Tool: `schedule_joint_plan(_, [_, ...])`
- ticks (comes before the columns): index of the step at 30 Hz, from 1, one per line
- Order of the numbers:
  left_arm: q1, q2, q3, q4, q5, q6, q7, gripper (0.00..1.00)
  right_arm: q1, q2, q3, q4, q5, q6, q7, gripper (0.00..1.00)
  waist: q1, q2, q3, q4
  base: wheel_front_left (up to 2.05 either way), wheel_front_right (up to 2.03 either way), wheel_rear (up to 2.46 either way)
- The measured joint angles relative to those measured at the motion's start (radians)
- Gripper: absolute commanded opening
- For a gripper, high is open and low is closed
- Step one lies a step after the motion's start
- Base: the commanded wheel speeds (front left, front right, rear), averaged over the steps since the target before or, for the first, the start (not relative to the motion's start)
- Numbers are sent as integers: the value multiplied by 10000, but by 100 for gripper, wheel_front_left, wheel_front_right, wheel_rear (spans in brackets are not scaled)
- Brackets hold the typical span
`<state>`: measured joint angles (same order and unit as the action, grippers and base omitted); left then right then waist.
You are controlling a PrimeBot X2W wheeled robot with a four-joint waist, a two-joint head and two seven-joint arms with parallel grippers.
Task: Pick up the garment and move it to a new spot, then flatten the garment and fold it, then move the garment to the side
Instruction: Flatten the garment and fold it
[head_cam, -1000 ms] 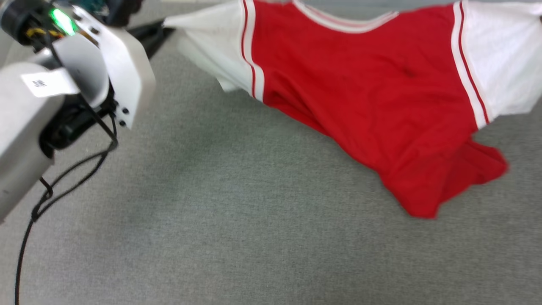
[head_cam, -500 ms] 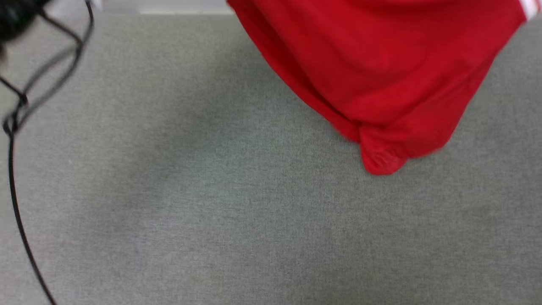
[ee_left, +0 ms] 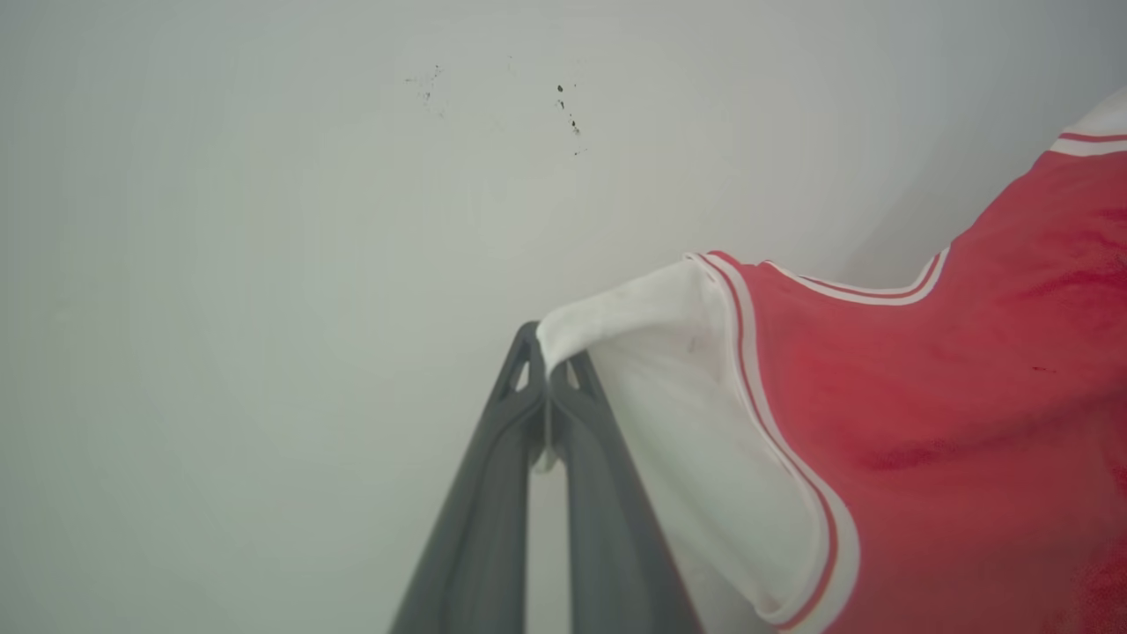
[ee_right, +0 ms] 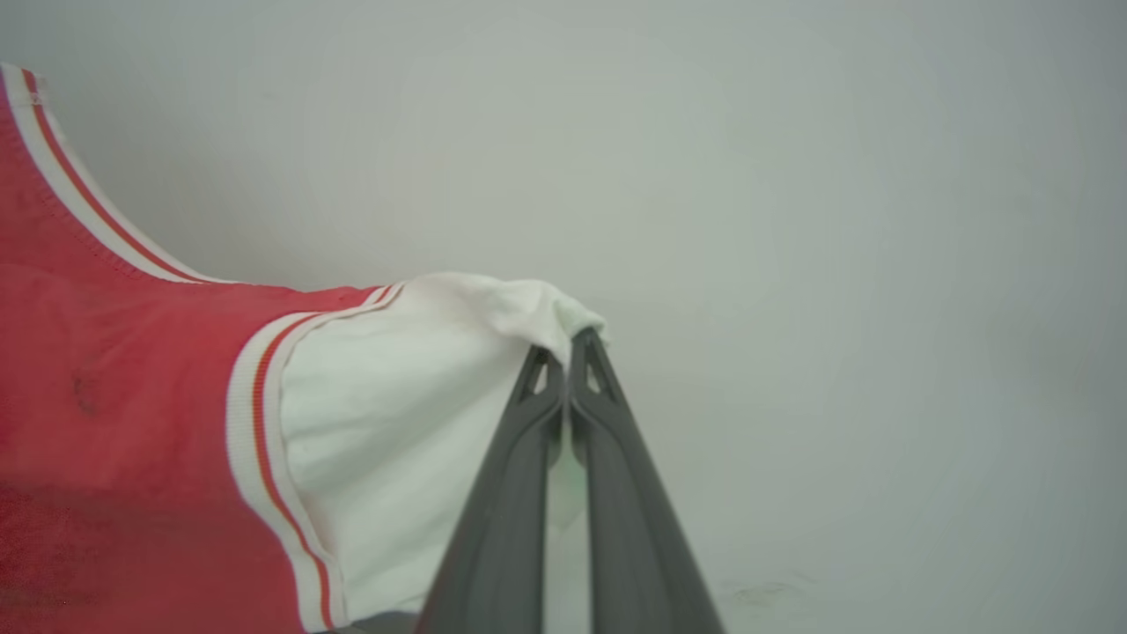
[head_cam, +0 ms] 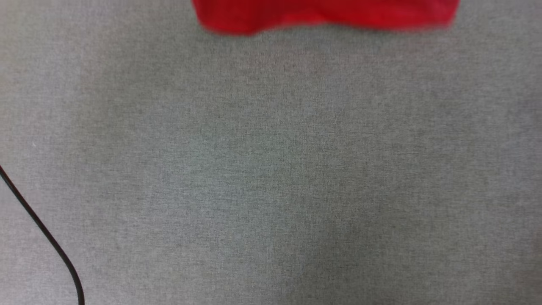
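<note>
The garment is a red jersey-style T-shirt with white short sleeves and striped trim. In the head view only its red lower hem (head_cam: pixel 326 15) shows, hanging blurred at the top edge above the grey table. My left gripper (ee_left: pixel 546 357) is shut on the edge of one white sleeve (ee_left: pixel 669 387), with the red body (ee_left: pixel 951 396) stretching away to the right. My right gripper (ee_right: pixel 566 348) is shut on the edge of the other white sleeve (ee_right: pixel 396 396), the red body (ee_right: pixel 114 414) stretching to the left. The shirt hangs spread between both grippers, in front of a pale wall.
A grey cloth-covered table (head_cam: pixel 271 169) spreads below the hanging hem. A black cable (head_cam: pixel 42 237) crosses its lower left corner. A pale wall (ee_left: pixel 264 220) with a few dark specks stands behind the lifted shirt.
The garment has risen up the head view until just its hem remains at the top edge. The left arm has left that view. The picture itself has also shifted.
</note>
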<state>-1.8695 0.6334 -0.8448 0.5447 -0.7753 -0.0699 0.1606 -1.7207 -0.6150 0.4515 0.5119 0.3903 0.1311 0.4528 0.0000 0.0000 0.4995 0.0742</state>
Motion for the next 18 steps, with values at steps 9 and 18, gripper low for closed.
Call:
schedule_joint_plan(9, [-746,-456,73,1371,69,-270,-834,0,-1490,790,395,1716,-648,0,-928,0,0,0,503,135,0,0,0])
schedule_joint_plan(18, [606,-792,-445,2173,-165,-506,-1778,0,-774,1197,1402,3072,-48,0,-2130,0,1,0,707,115,0,0,0])
